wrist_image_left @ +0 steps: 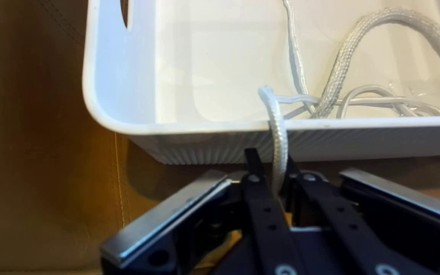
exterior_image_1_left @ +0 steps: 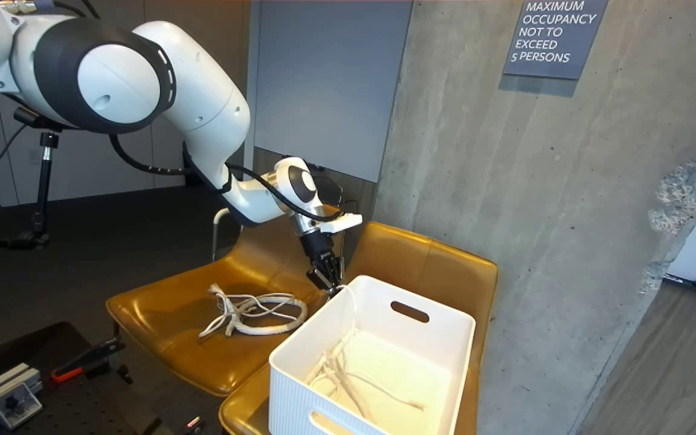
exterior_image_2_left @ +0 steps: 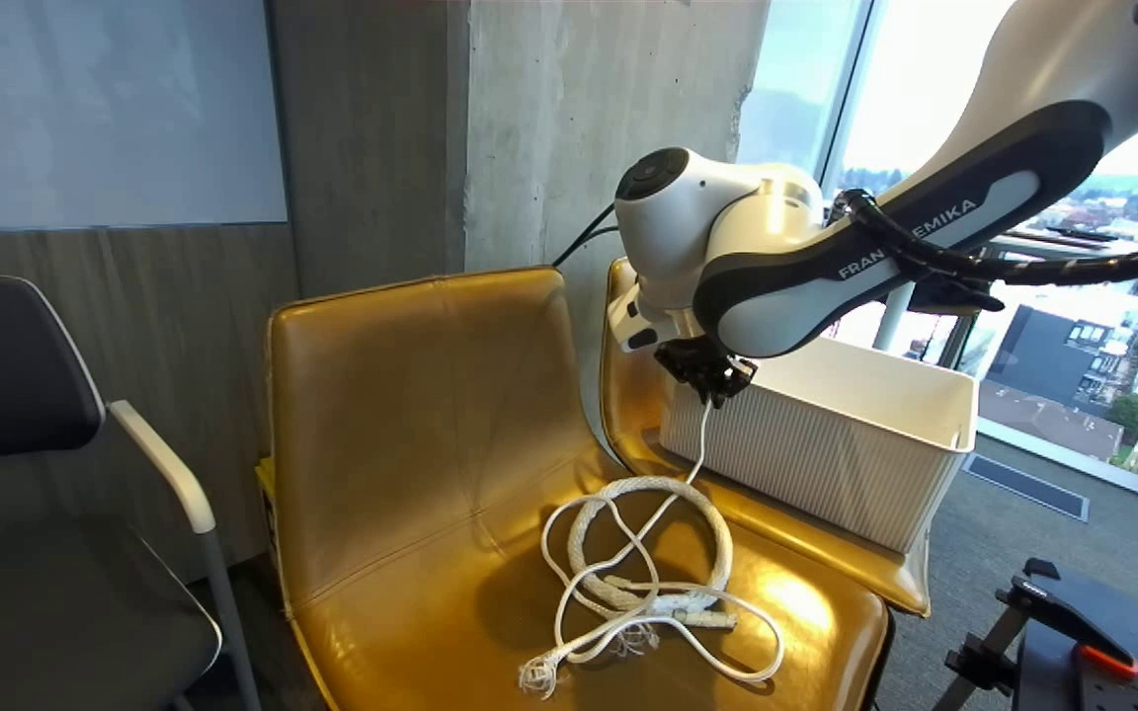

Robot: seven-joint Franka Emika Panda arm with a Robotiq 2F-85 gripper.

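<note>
A white cord (wrist_image_left: 279,152) comes over the rim of the white box (wrist_image_left: 204,127) and drops between the fingers of my gripper (wrist_image_left: 270,156). The jaws stand close together just outside the ribbed wall; a sliver of wall shows between one tip and the cord, and whether they pinch it deeper down is hidden. In an exterior view the gripper (exterior_image_2_left: 714,395) is beside the box, and the cord (exterior_image_2_left: 702,434) runs down to a thick rope coil (exterior_image_2_left: 723,543) on the chair. Inside the box lies more rope (wrist_image_left: 342,53), thick and thin.
Two tan leather chairs stand side by side; the coil lies on one seat (exterior_image_2_left: 431,612) and the box rests on the other. A concrete wall (exterior_image_1_left: 535,181) rises behind them. A dark office chair (exterior_image_2_left: 16,395) and an orange-handled tool (exterior_image_2_left: 1107,662) stand off to the sides.
</note>
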